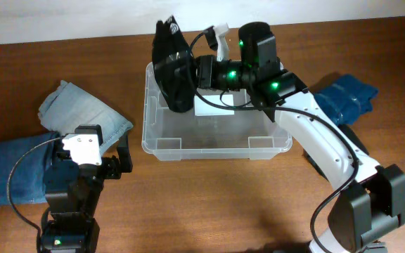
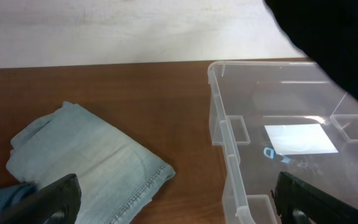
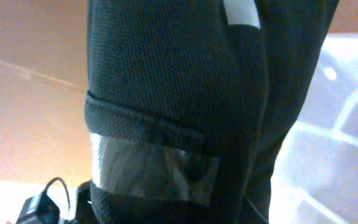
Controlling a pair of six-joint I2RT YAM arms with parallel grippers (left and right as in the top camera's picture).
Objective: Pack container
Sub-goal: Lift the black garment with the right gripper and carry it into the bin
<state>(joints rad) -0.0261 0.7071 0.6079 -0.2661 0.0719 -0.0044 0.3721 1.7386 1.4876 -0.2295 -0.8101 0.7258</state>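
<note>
Container place: the container (image 1: 269, 145) sits in the middle of the wooden surface (image 1: 209, 211), a little toward the far side, between the two arms.
Container long axis: it runs left to right in the overhead view, parallel to the far edge of the surface; the short sides face the two arms' sides.
Container facing: it stands upright with the open mouth up, and the white label (image 1: 213, 107) shows through on its base.
Container from the left wrist: one rounded corner and a short wall are nearest that camera, with the rest stretching away to the right.
Right gripper: the right gripper (image 1: 190, 70) reaches in from the right over the container's far left part. It is holding a black garment (image 1: 174, 67); the cloth covers the fingers themselves.
Black garment: it hangs over the container's left end, and I cannot tell whether its lower edge touches the base. Up close it is a dark mesh with a shiny grey strip (image 3: 154, 167) across it.
Left gripper: the left gripper (image 2: 182, 204) is spread wide and holds nothing, well above the surface just left of the container.
Light blue jeans: the light blue jeans (image 1: 83, 112) lie folded left of the container, apart from it.
Other denim: a darker blue pair (image 1: 9, 172) lies at the near left, and a dark blue pair (image 1: 343, 98) lies right of the container, partly under the right arm.
</note>
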